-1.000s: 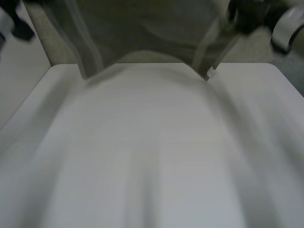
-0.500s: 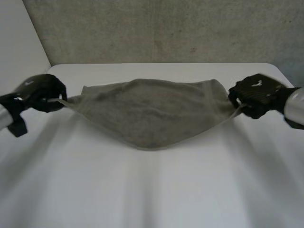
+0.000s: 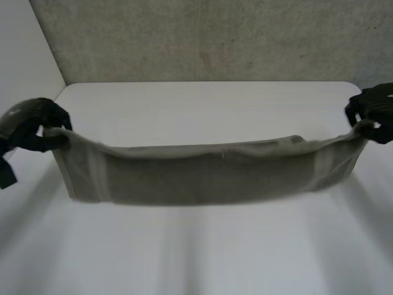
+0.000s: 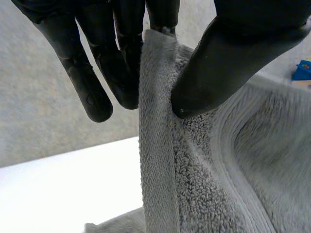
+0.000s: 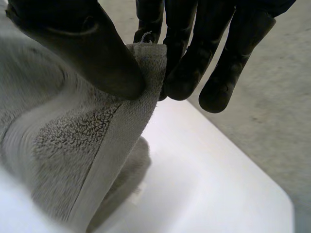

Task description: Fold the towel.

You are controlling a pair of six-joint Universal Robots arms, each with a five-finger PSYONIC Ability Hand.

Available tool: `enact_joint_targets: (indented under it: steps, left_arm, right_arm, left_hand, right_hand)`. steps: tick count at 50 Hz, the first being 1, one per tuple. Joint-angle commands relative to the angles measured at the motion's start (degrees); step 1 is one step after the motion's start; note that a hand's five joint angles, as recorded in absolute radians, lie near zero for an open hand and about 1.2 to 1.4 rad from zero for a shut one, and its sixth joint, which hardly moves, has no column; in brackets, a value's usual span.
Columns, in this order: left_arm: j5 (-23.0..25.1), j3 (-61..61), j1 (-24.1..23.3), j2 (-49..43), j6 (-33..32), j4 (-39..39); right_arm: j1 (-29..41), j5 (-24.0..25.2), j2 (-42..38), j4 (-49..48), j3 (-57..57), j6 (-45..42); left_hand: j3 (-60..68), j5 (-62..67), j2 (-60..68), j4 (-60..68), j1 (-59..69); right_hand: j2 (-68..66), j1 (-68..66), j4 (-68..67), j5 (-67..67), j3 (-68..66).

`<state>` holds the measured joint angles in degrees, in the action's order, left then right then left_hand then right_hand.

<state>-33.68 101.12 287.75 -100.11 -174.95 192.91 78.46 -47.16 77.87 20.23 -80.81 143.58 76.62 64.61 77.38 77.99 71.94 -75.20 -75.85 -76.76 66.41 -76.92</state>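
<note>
The white tabletop [image 3: 202, 104] lies bare around one thing, the grey towel [image 3: 209, 175]. The towel hangs across the tabletop's middle as a long band, stretched between the two hands. Its top edge sags a little at the centre. Its lower edge is at or just above the tabletop, and I cannot tell whether it touches.

The left hand [image 3: 34, 126] holds one upper corner and the right hand [image 3: 374, 110] holds the other, well apart and at about the same height.

The left wrist view shows the corner hem pinched between the thumb [image 4: 228, 58] and the fingers [image 4: 129, 73], with the rest of the towel falling away below the palm. The right hand's fingers [image 5: 182, 68] nip the other corner against their thumb in the same way, with the towel draping down toward the tabletop.

This looks like the spreading step, with the towel held open and taut before any fold. The next move probably calls for lowering it flat, or carrying the held edge over to the far one. Both hands should stay level and both pinches firm.
</note>
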Motion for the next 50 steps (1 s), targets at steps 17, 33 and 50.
enact_joint_targets:
  steps: [17,33,50]
  left_arm:
    - [-24.5,-23.9,-14.1,-26.4,-0.4,1.9]
    - [-27.1,-26.1,-17.2,-29.0,-0.7,0.1]
    - [-26.2,-15.4,-16.1,-18.8,-1.5,-4.4]
  right_arm:
    - [12.4,-17.9,-26.6,-11.4,20.3,8.8]
    - [14.8,-23.5,-30.3,-14.5,22.9,9.0]
    - [13.9,-16.3,-12.7,-14.2,2.8,7.0]
  left_hand:
    - [3.4,5.4,2.6,2.0,8.1]
    - [-65.9,-63.9,-66.7,-67.3,-61.2]
    - [-63.5,-61.5,-64.3,-64.9,-58.9]
  right_hand:
    - [-4.8,-4.1,-3.2,3.6,-3.1]
    - [65.2,65.9,66.8,-66.4,66.9]
    - [65.2,65.9,66.8,-66.4,66.9]
